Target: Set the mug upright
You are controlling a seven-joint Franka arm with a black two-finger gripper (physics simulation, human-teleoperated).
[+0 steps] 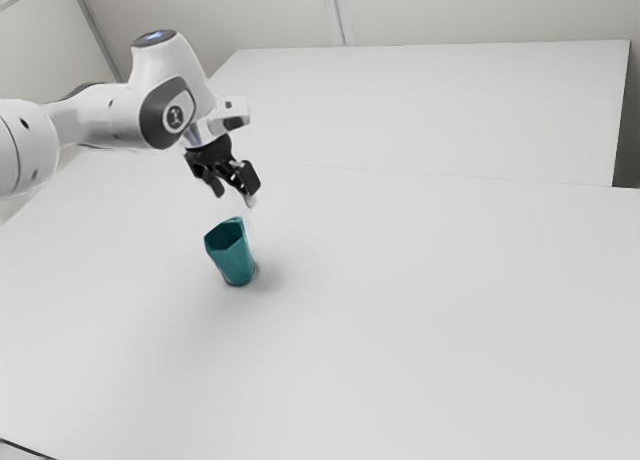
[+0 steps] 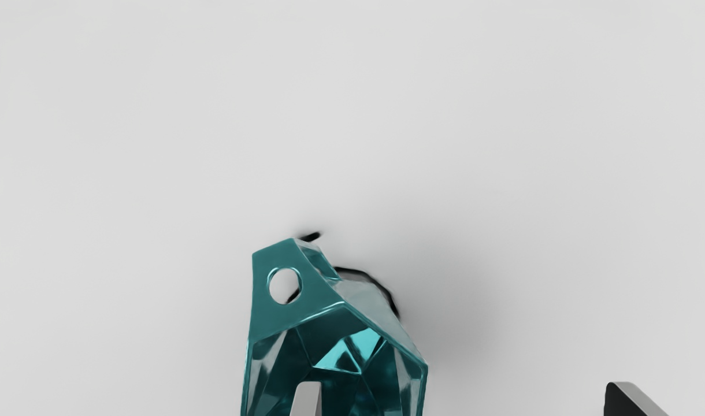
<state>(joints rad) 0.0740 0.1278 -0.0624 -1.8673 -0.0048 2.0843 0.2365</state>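
Wrist view: open gripper (image 2: 465, 386), fingers well apart; mouth-up mug (image 2: 336, 335) probably stiff, slippery (glossy thing!), best held across opposite walls (image 2: 375, 312).

Mug (image 1: 234, 263): teal, glossy, smooth flat facets, bright highlights along the edges; inside, mirror-like shine, as of lacquered metal or glazed ware
Arm (image 1: 112, 115): white casing, smooth, hard plastic in look, soft sheen
Gripper (image 1: 234, 194): black body, dull; fingers (image 2: 309, 398) with smooth grey faces, satin
Table (image 1: 400, 330): pale top, matt, smooth, even
Wall (image 1: 265, 10): off-white, smooth, matt; material cannot be told
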